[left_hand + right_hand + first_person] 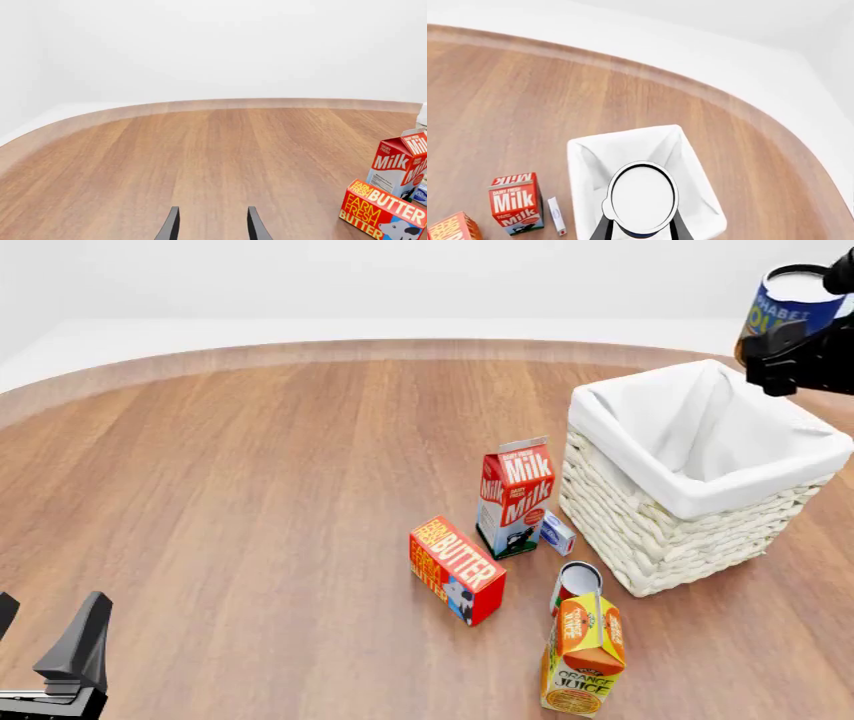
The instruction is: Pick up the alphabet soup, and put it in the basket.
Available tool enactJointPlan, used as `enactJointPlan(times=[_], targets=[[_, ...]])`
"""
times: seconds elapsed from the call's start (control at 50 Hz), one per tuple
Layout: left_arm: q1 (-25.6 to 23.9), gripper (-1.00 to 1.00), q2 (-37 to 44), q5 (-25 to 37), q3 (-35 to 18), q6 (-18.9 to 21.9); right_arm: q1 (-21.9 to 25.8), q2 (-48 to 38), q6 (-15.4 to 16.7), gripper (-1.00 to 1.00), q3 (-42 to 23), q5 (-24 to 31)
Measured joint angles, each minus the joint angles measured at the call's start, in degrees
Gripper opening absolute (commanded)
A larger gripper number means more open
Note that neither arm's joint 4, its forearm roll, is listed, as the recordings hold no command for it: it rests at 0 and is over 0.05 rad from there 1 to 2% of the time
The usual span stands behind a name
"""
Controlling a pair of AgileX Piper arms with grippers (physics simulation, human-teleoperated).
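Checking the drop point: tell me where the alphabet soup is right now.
The alphabet soup is held aloft by the right gripper at the front view's upper right, above the far right corner of the basket.

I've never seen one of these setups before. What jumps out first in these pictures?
Most striking is the blue alphabet soup can held up in the air by the right gripper, above the big cream wicker basket with its white lining, at the table's right. Beside the basket stand a red milk carton, a butter box and an orange juice carton.
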State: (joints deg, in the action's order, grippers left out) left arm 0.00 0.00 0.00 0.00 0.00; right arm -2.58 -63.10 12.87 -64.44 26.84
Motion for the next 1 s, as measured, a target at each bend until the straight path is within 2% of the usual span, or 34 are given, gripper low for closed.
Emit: enactJointPlan(times=[1.0], targets=[[0.00,1.00,0.00,0.00,0.00,0.00,-1.18,-9.83,1.50,-1.00,-1.91,-1.58]])
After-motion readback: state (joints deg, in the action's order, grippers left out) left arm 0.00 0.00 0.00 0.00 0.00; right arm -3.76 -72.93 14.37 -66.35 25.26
